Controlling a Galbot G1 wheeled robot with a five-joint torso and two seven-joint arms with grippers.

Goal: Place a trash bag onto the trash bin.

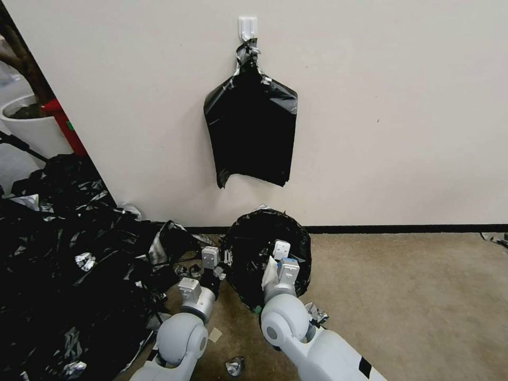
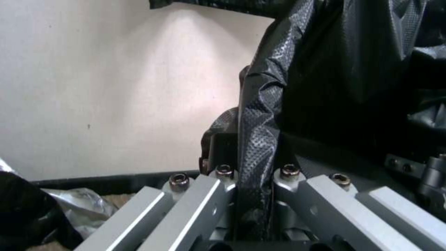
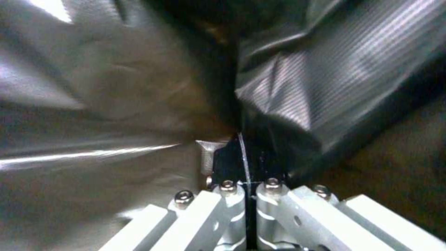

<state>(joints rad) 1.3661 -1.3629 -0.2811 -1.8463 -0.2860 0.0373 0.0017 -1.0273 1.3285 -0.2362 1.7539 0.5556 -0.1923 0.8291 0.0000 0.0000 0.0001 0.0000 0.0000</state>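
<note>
Between both tools (image 1: 225, 263): wrinkly glossy blk trash bag (image 1: 254, 238).

The bag (image 1: 267, 248) is thin glossy black film, wrinkled, spread open on a round bin on the floor against the wall's base, directly below the black sheaf (image 1: 251, 132) hanging on the wall. It covers the bin, so little of the bin itself can be made out. Up close, a finely textured fold (image 2: 260, 139) of the film stands upright, with silvery sheen (image 3: 297, 94) across the creases.
</note>
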